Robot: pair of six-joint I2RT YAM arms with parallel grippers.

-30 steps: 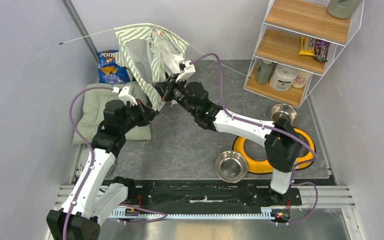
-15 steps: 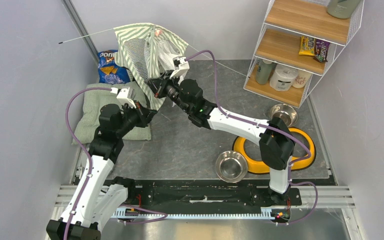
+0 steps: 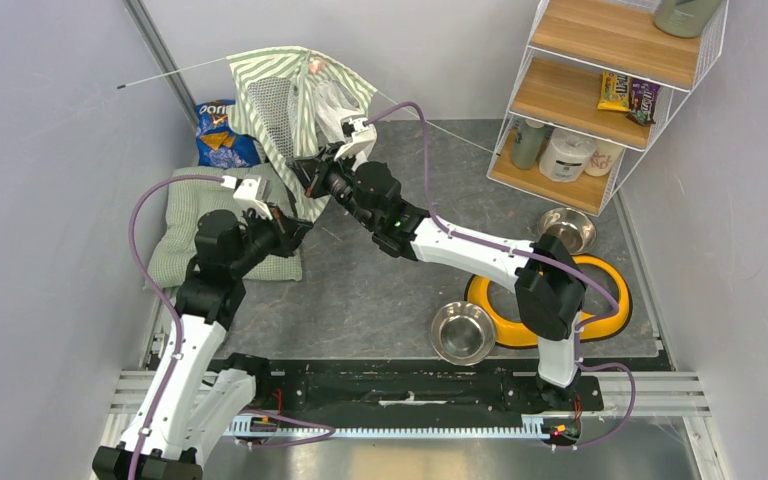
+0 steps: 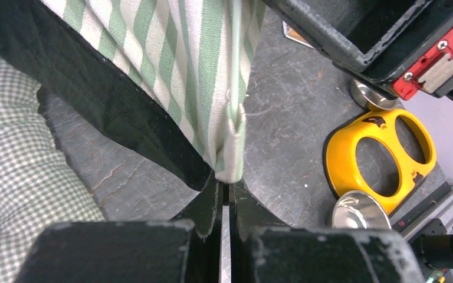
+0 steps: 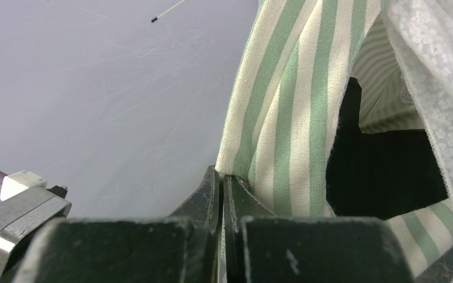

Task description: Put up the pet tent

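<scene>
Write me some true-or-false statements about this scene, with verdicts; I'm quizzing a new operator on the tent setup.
1. The left fingers and right fingers are both shut on striped fabric of the pet tent. True.
2. Both steel bowls sit in the yellow bowl holder. False: its two holes are empty; the near bowl and far bowl stand outside it.
3. A blue chip bag lies beyond the quilted cushion. True.
4. The tent rests on the wooden shelf. False: it is at the back left, across the floor from the shelf.
</scene>
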